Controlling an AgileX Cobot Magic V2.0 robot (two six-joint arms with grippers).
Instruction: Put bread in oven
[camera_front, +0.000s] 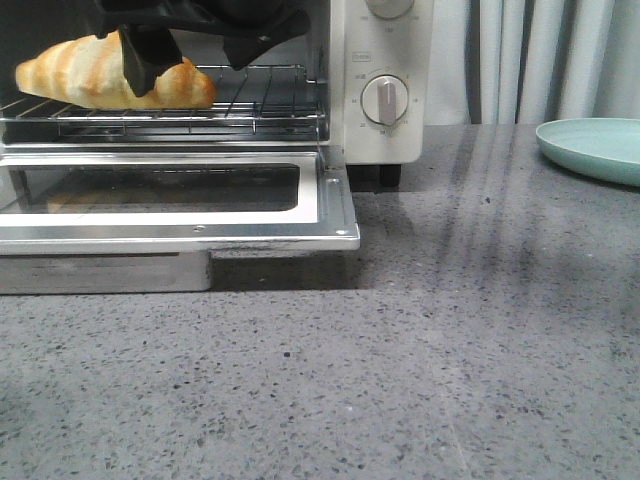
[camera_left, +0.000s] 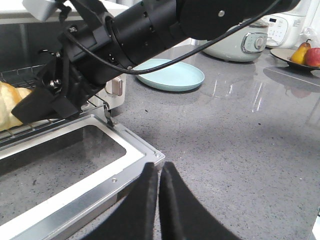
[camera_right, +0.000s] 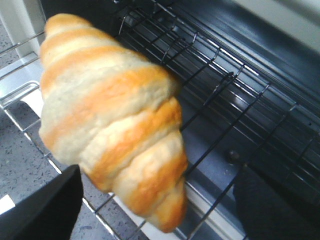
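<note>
The bread (camera_front: 85, 72), golden-orange with cream stripes, lies on the wire rack (camera_front: 270, 100) inside the open cream-white oven (camera_front: 385, 130). In the right wrist view the bread (camera_right: 110, 120) lies on the rack between my fingers. My right gripper (camera_front: 190, 68) reaches into the oven and is open, one finger in front of the bread's middle and the other well clear of its right end. My left gripper (camera_left: 160, 167) is shut and empty, out in front of the oven. The left gripper is out of the front view.
The glass door (camera_front: 330, 215) lies flat out over the counter, with the metal crumb tray (camera_front: 100, 272) sticking out beneath it. A pale green plate (camera_front: 595, 148) sits at the right. A rice cooker (camera_left: 240, 42) and a fruit plate (camera_left: 305, 55) stand further off.
</note>
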